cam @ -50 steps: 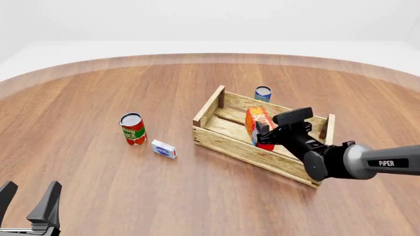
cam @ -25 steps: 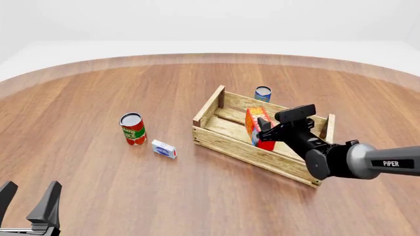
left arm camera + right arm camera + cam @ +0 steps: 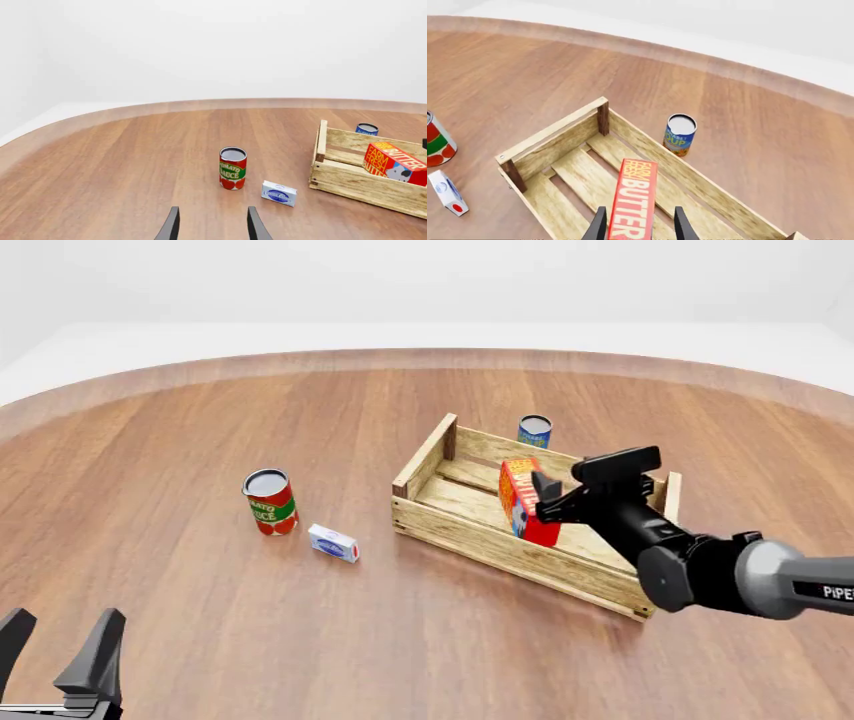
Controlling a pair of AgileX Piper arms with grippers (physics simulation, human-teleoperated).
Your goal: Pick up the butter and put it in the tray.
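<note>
Nearest us, the left pincer (image 3: 60,645) sits low at the near edge of the surface (image 3: 240,410), fingers spread wide, gripping nothing, unchanged from a second ago. Further out stand the tomato sauce can (image 3: 271,502) and, just beside it, the small white-and-blue box (image 3: 334,543), neither moved. Beyond, the butter (image 3: 527,500) stands on edge inside the tray (image 3: 454,522), resting on the slats. The right pincer (image 3: 550,499) has drawn back and up slightly since a second ago; in the right wrist view its fingers (image 3: 598,227) flank the carton with gaps showing, so we read it as released. Farthest, a blue can (image 3: 535,430) stands behind the tray.
</note>
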